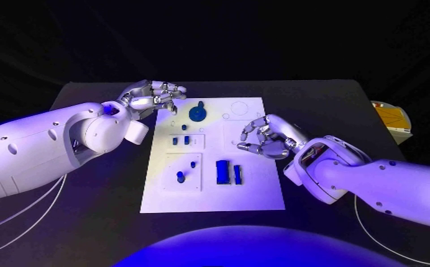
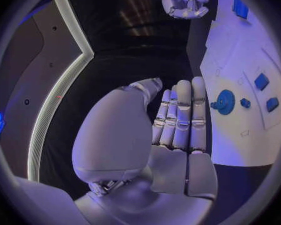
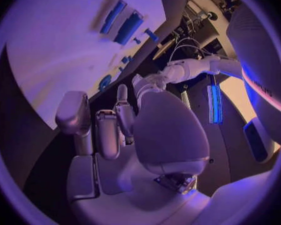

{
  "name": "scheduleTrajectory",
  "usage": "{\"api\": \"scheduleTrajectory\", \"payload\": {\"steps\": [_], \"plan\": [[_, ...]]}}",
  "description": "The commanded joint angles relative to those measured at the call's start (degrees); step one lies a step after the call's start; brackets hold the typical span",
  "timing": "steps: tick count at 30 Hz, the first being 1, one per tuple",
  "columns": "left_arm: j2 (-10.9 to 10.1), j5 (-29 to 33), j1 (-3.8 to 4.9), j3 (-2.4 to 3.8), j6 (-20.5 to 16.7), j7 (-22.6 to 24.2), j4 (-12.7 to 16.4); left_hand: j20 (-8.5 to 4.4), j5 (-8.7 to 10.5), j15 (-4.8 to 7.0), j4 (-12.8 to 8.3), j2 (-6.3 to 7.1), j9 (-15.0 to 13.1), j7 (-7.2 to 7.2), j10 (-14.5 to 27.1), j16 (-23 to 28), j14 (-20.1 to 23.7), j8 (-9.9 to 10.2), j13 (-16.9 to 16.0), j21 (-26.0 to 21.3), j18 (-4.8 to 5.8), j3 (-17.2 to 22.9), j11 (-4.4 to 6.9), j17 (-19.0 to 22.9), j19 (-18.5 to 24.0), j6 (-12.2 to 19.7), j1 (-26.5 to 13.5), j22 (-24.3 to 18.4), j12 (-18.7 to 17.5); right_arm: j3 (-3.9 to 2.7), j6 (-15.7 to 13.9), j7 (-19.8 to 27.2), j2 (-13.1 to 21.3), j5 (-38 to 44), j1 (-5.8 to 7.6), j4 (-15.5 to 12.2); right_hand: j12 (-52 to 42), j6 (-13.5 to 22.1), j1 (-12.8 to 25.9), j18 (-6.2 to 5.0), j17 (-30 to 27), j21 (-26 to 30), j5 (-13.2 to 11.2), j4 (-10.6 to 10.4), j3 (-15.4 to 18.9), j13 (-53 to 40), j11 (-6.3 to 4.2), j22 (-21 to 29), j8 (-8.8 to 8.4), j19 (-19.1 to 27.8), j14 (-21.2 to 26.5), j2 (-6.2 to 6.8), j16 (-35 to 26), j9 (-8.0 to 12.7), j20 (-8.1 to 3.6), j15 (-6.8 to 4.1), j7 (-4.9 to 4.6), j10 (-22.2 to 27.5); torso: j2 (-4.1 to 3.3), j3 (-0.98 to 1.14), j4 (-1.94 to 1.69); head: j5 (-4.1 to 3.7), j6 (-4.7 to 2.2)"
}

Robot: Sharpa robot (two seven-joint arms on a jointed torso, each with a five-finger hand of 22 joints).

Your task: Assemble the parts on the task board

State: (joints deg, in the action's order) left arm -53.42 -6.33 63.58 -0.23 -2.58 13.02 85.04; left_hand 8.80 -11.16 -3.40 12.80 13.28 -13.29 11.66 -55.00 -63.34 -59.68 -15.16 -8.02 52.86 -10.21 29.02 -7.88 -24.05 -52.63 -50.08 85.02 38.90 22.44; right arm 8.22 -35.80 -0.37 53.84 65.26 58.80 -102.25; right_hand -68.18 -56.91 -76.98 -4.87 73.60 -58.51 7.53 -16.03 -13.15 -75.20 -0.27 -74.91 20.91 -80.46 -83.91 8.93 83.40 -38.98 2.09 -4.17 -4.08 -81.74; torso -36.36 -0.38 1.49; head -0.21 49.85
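Note:
The white task board [image 1: 255, 186] lies mid-table. On it sit a blue gear [image 1: 198, 113], two small blue blocks [image 1: 181, 140], two small pegs [image 1: 186, 171] and two upright blue bars [image 1: 227, 172]. My left hand [image 1: 152, 96] hovers at the board's far left corner, just left of the gear, and holds nothing. The left wrist view shows its fingers [image 2: 181, 115] side by side, with the gear [image 2: 225, 101] beside them. My right hand [image 1: 265, 138] hangs over the board's right half with its fingers curved and nothing between them. The bars [image 3: 128, 27] appear on the near side of it.
A yellow-orange box [image 1: 393, 120] stands at the table's right edge. Thin cables [image 1: 36, 211] trail over the black table at the front left and front right. Faint outlines of sockets mark the board's far right part [image 1: 240, 108].

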Motion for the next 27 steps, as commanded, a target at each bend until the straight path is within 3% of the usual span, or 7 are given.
{"api": "scheduleTrajectory", "payload": {"steps": [1,7,13,23,24,26,27], "plan": [[0.81,1.14,-0.06,-0.03,-2.04,2.52,-0.42,0.15,-0.26,-0.15,0.19,0.06,-0.03,0.07,0.42,0.09,0.42,0.05,-0.06,-0.32,-0.33,0.35,0.0,0.07,-0.23,0.42,-0.54,-0.09,0.3,-0.02,-3.12,12.98,0.04,-19.53,1.17,3.67,14.06,2.15,-1.84,-3.06,-11.18,17.67,0.37,0.23,-1.2,4.48,0.93,-1.77,-1.45,6.0,0.97,-0.22,-6.88,0.64,0.92,1.04,-1.15,6.59,1.05,-0.43,0.39,-0.04,-1.02],[2.06,3.08,-0.17,-0.35,-4.9,5.63,-1.79,0.52,-0.05,-0.61,0.66,-0.18,-0.37,-0.52,0.44,6.54,6.46,-0.7,-0.01,-5.07,-0.33,0.75,0.21,2.99,3.89,0.23,-1.21,-2.52,1.07,-0.18,0.59,18.81,-1.44,-33.77,3.02,11.42,37.04,4.63,-4.93,-5.48,-38.09,41.21,0.83,0.54,-5.4,20.72,2.78,9.07,-4.01,16.01,12.67,-0.4,-30.02,2.67,2.79,3.19,-2.91,18.7,1.81,-0.53,0.74,-0.23,-4.06],[4.21,6.11,-0.23,-0.48,-8.36,10.27,-4.79,5.3,0.02,-4.45,1.1,-0.21,-0.99,-0.69,-0.21,31.89,13.71,-1.78,4.34,-26.22,0.24,1.68,-1.7,11.91,11.5,2.12,-1.72,-16.16,-6.1,-0.69,6.93,22.8,-4.72,-45.1,4.07,20.77,50.99,5.0,-4.78,-5.49,-37.2,52.19,0.55,0.35,-10.85,38.34,4.93,19.52,-6.52,22.87,18.65,1.2,-39.04,5.85,6.3,6.01,-4.89,19.93,2.66,-0.45,1.23,0.29,-6.66],[8.13,9.15,-0.87,-0.52,-12.87,15.16,-9.95,7.85,0.03,-5.71,1.16,-0.94,1.08,-1.68,1.42,48.05,18.62,0.52,4.45,-43.22,1.41,-0.86,-1.12,16.69,12.81,4.32,-1.76,-28.64,-16.6,-1.23,13.03,25.9,-9.51,-51.25,4.48,30.17,63.04,5.82,-1.57,-5.59,-51.84,55.04,0.47,3.02,-14.24,60.44,8.88,37.44,-11.93,30.6,28.69,1.18,-65.76,11.07,11.76,11.1,-7.53,20.43,3.74,0.05,1.26,1.65,-10.0],[7.68,6.55,-0.75,-0.54,-9.86,11.01,-9.41,-8.8,11.16,3.4,-12.8,-13.28,13.29,-11.66,55.0,63.34,59.68,15.16,8.02,-52.86,10.21,-29.02,7.88,24.05,52.63,50.08,-26.6,-38.9,-22.44,-1.19,8.22,22.5,-9.03,-46.88,4.45,29.53,68.18,56.91,21.63,4.87,-73.6,58.51,-7.53,16.03,13.15,75.2,0.27,74.91,-20.91,80.46,83.91,-8.93,-83.4,38.98,-2.09,4.17,4.08,38.92,3.38,-0.2,1.17,1.25,-9.1],[7.69,6.55,-0.78,-0.53,-10.22,11.08,-9.25,-8.8,11.16,3.4,-12.8,-13.28,13.29,-11.66,55.0,63.34,59.68,15.16,8.02,-52.86,10.21,-29.02,7.88,24.05,52.63,50.08,-29.81,-38.9,-22.44,-1.32,7.9,22.65,-9.03,-47.24,4.39,29.19,68.18,56.91,24.9,4.87,-73.6,58.51,-7.53,16.03,13.15,75.2,0.27,74.91,-20.91,80.46,83.91,-8.93,-83.4,38.98,-2.09,4.17,4.08,40.94,3.43,-0.19,1.1,1.22,-9.28],[7.7,6.55,-0.81,-0.52,-10.56,11.14,-9.09,-8.8,11.16,3.4,-12.8,-13.28,13.29,-11.66,55.0,63.34,59.68,15.16,8.02,-52.86,10.21,-29.02,7.88,24.05,52.63,50.08,-31.9,-38.9,-22.44,-1.46,7.59,22.8,-9.04,-47.59,4.33,28.87,68.18,56.91,26.87,4.87,-73.6,58.51,-7.53,16.03,13.15,75.2,0.27,74.91,-20.91,80.46,83.91,-8.93,-83.4,38.98,-2.09,4.17,4.08,81.74,3.48,-0.17,1.02,1.19,-9.45]]}}
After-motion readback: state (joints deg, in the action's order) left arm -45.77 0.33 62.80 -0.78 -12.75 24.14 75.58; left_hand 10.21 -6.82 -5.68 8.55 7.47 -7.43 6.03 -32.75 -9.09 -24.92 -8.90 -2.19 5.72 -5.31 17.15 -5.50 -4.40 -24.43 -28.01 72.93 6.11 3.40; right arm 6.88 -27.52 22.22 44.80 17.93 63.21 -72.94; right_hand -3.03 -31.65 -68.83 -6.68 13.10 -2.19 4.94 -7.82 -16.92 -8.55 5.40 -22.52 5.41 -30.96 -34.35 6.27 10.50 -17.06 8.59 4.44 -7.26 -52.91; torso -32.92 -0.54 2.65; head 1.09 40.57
